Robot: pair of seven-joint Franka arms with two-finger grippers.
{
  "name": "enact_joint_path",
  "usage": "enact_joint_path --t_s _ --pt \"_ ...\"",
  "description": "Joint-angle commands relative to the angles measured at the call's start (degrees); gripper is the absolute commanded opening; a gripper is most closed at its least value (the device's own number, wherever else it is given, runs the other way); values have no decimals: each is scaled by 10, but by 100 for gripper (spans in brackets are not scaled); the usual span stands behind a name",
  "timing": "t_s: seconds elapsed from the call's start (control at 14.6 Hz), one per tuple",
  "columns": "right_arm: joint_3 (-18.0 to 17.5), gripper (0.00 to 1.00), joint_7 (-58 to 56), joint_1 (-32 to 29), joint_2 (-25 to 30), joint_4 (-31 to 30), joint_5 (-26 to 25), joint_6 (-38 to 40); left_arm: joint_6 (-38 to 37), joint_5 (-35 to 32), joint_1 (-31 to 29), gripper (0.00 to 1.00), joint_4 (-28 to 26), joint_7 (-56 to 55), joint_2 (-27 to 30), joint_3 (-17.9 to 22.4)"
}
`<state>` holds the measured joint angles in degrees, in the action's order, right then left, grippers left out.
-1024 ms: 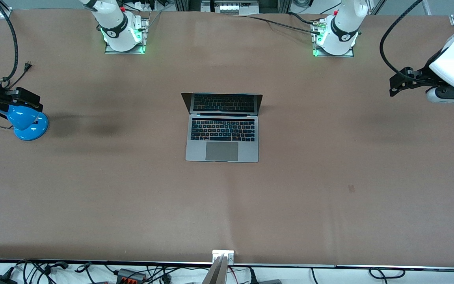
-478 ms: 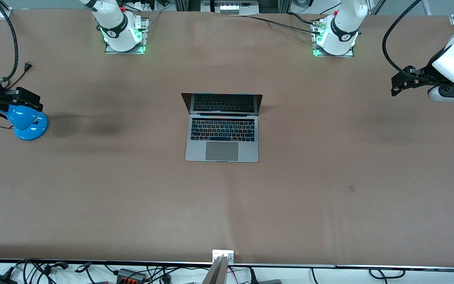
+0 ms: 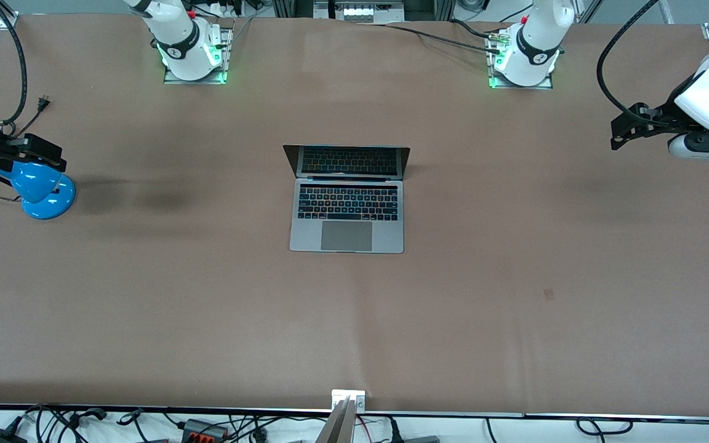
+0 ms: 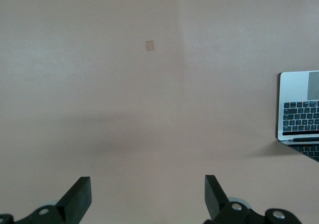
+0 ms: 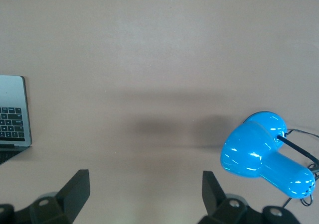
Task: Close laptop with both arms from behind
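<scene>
Barely shifted, both hands hover spread; laptop open.

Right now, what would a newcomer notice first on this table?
The open laptop at the table's middle, its screen upright and its trackpad toward the front camera. Next, the blue desk lamp at the right arm's end, with the right hand open above the table beside it. The left hand, also open, hangs over bare table at its own end.
</scene>
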<state>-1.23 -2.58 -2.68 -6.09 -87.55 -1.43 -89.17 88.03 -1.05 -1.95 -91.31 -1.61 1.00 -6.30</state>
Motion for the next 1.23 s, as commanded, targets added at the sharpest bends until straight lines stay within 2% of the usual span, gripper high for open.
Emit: enact_joint_path --t_s 0.0,0.61,0.75,0.82,0.89,0.96,1.16 --pt "0 100 -8 1 2 6 -9 12 -7 -5 -1 100 19 0 -13 -3" --pt "-1 99 -1 7 -12 3 -2 60 -8 -11 4 100 32 0 -19 -5" --pt "-2 42 7 28 -12 2 1 58 -15 -11 5 100 27 2 -32 -6" --pt "-1 22 7 41 -13 2 2 58 -42 -9 7 100 33 2 -57 -6" --pt "-1 7 6 47 -12 3 0 62 -64 -3 -1 100 46 7 -64 -6" --pt "-2 0 6 58 -12 4 -1 64 -66 -1 -1 100 61 7 -74 -2" --pt "-1 0 5 79 -12 4 -2 94 -68 -1 -1 100 104 14 -119 0"
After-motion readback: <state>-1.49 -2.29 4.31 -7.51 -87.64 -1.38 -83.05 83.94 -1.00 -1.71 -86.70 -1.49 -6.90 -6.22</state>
